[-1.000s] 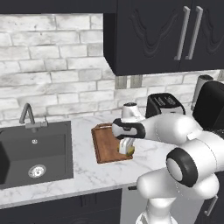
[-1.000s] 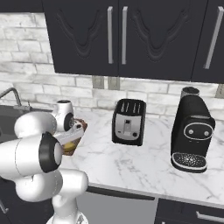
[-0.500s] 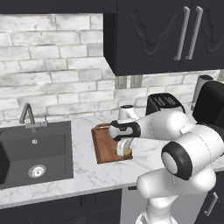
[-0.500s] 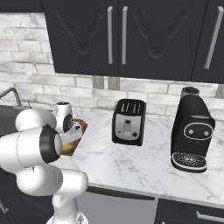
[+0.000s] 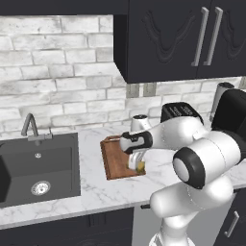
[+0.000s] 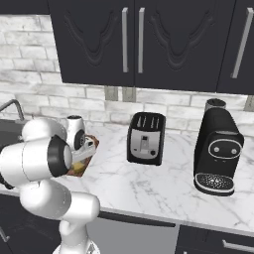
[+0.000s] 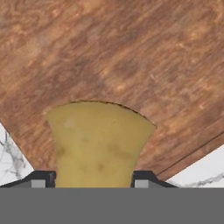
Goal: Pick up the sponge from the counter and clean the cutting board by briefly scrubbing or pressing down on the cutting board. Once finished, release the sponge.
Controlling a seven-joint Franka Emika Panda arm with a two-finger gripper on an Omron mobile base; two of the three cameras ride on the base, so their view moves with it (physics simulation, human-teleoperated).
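With the end effector (image 7: 94, 183) clamped on the mustard-yellow sponge (image 7: 97, 142) low in the hand view, over the reddish-brown cutting board (image 7: 131, 57) near its corner by the marble worktop (image 7: 205, 168), pressing straight down seemed wise, then releasing.

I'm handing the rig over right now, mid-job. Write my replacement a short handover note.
Gripper: shut on the sponge, held between the fingertips.
Sponge: over the cutting board, near the board's front right corner, at or just above its surface; contact can't be confirmed.
Board: flat on the counter, between sink and toaster.
Done: sponge picked up and brought to the board.
Left: press or scrub briefly, then release.
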